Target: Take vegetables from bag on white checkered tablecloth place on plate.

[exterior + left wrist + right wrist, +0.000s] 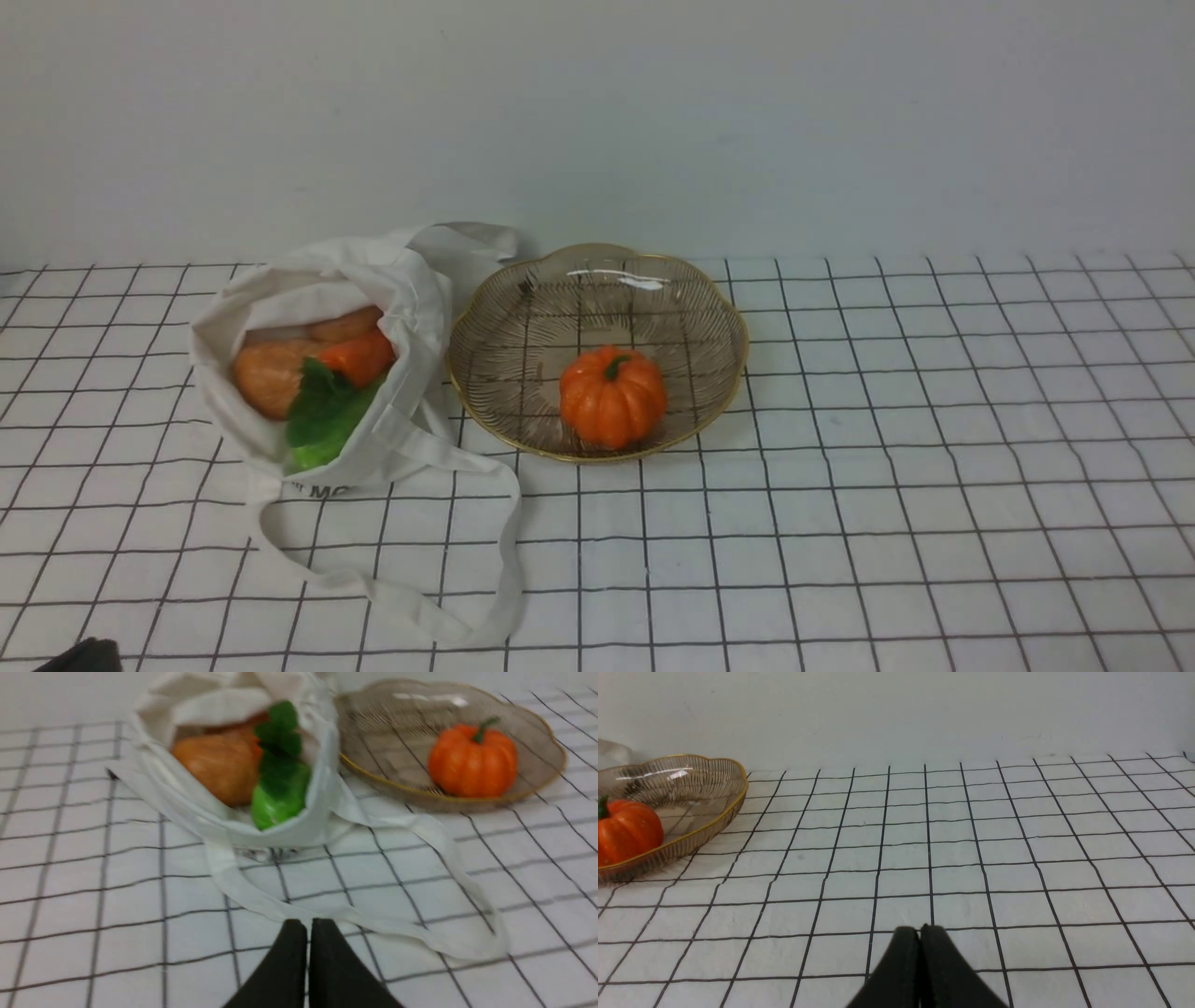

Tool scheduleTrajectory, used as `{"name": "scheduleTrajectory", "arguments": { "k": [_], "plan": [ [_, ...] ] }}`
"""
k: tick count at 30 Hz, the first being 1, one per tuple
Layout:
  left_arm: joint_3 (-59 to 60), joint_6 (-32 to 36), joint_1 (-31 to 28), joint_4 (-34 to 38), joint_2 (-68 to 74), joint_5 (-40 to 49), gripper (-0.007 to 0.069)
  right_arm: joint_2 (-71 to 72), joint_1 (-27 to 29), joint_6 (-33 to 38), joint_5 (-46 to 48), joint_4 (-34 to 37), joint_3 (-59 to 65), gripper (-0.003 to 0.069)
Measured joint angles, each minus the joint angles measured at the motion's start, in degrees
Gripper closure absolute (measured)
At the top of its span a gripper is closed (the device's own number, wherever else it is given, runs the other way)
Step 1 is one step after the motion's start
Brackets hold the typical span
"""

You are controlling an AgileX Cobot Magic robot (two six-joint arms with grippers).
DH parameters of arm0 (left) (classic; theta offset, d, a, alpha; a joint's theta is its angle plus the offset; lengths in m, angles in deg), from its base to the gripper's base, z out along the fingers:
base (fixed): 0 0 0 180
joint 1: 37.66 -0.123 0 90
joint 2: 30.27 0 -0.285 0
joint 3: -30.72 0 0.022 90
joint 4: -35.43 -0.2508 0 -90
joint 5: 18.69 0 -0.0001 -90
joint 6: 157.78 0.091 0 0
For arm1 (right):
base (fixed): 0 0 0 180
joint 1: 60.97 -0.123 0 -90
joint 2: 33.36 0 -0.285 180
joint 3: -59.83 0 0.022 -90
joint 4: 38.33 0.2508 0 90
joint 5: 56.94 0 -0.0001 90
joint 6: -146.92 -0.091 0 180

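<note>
The white cloth bag (308,280) lies open at the left on the white checkered tablecloth (840,523). Inside it are smooth orange pieces (271,373) and a green leafy one (322,420). The ribbed orange pumpkin (611,397) sits in the brownish glass plate (523,317) right of the bag. My left gripper (308,924) is shut and empty, just short of the bag's strap (373,919), with the bag (215,704), the green piece (280,788) and the pumpkin (472,760) beyond. My right gripper (920,930) is shut and empty over bare cloth, right of the plate (714,812).
A plain white wall stands behind the table. The bag's long strap (509,551) loops toward the front edge. A dark bit of my left arm (84,655) shows at the front left corner. The cloth right of the plate holds nothing.
</note>
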Motion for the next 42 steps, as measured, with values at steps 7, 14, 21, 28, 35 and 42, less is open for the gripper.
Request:
{"name": "scheduleTrajectory", "arguments": {
  "k": [7, 14, 21, 28, 35, 42],
  "plan": [
    [3.86, -0.22, -7.23, -0.23, -3.89, -0.56, 0.0632, 0.05, 0.00, 0.00, -0.05, 0.00, 0.00, 0.0674],
    [3.91, -0.42, -7.30, -0.60, -3.89, 0.86, 0.0632, 0.05, 0.00, 0.00, -0.05, 0.00, 0.00, 0.0674],
    [3.91, -0.42, -7.41, -0.62, -3.89, 0.90, 0.0632, 0.05, 0.00, 0.00, -0.05, 0.00, 0.00, 0.0674],
    [3.91, -0.42, -7.41, -0.62, -3.89, 0.90, 0.0632, 0.05, 0.00, 0.00, -0.05, 0.00, 0.00, 0.0674],
    [3.91, -0.42, -7.41, -0.62, -3.89, 0.96, 0.0632, 0.05, 0.00, 0.00, -0.05, 0.00, 0.00, 0.0674],
    [3.91, -0.42, -7.41, -0.62, -3.89, 1.06, 0.0632, 0.05, 0.00, 0.00, -0.05, 0.00, 0.00, 0.0674]
  ]
}}
